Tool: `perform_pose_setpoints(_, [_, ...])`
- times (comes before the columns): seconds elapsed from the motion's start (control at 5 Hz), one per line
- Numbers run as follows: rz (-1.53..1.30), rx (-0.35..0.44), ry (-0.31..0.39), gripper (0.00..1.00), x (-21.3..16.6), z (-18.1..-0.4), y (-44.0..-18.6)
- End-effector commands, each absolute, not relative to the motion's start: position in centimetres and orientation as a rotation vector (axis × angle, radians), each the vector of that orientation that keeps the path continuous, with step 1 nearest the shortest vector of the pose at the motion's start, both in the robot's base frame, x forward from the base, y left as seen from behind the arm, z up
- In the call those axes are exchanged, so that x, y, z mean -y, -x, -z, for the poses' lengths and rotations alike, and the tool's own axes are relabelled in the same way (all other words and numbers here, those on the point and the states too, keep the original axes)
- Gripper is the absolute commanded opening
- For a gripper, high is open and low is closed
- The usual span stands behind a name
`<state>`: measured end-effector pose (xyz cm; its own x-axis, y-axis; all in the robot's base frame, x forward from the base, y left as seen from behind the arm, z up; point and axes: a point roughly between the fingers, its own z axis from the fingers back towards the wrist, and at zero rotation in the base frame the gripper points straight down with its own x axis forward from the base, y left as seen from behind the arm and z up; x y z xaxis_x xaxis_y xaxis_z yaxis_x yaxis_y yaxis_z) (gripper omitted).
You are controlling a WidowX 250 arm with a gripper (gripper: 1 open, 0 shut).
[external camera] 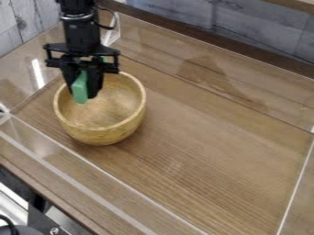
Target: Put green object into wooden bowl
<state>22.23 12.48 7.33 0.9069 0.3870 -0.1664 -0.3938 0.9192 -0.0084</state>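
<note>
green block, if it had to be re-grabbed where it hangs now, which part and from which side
Grip the green block around its middle, coming from straight above, as the gripper does now: it is shut on that part. The bar lies across the fingers with its near end over the wooden bowl and both ends free, and its flat narrow faces suit a pinch.
</note>
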Motion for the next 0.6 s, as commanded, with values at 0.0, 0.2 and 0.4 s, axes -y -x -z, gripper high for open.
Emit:
perform_pose_setpoints(0.0, [-0.405, -0.129, 0.043, 0.00, -13.1, -7.9, -21.7])
perform_pose_setpoints(0.2, [-0.352, -0.130, 0.044, 0.00, -13.3, -8.5, -21.6])
perform_pose_setpoints(0.4, [-0.304, -0.131, 0.047, 0.00, -13.6, -9.2, -21.6])
